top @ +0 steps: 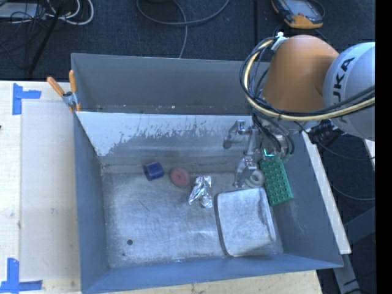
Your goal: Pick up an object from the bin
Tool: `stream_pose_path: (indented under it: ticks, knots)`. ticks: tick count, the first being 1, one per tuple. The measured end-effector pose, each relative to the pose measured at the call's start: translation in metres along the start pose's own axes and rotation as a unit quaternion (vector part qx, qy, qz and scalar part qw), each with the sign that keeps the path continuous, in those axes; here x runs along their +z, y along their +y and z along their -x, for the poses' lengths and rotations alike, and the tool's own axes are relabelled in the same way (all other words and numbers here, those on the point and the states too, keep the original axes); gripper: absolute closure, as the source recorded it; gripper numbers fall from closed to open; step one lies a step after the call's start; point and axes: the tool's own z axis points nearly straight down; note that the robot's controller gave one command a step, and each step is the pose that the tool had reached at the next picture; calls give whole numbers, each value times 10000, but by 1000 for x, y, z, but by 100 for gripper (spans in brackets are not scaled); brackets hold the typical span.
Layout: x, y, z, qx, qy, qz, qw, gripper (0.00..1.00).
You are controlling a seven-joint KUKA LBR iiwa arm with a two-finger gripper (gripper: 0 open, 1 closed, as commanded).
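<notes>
Gripper point(248, 175) hangs low at the right side of the grey metal bin point(153, 97), below the arm's orange cover point(297, 72). Whether it is released or clenched I cannot tell. It sits just over the far edge of a grey pad, and nothing can be made out in its grasp.

That grey pad point(245, 222), a rounded square, lies flat on the floor in the near right corner. A green studded plate point(277, 179) is just right of the gripper, tilted against the right wall, its lower end beside the pad's far corner. Just left of the pad is a crumpled piece of silver foil point(201, 192). A small pink disc point(179, 176) lies near the foil, farther back. A small blue block point(153, 170) is just left of the disc. A dark speck point(130, 242) is well apart, near left.
</notes>
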Motion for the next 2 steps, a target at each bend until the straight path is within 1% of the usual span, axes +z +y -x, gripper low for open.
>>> stream_pose_path:
  ticks: [1,2]
  knots:
    - [130,22,-5,241,0,5,9997,0]
    - [125,22,-3,240,-34,4,9997,100]
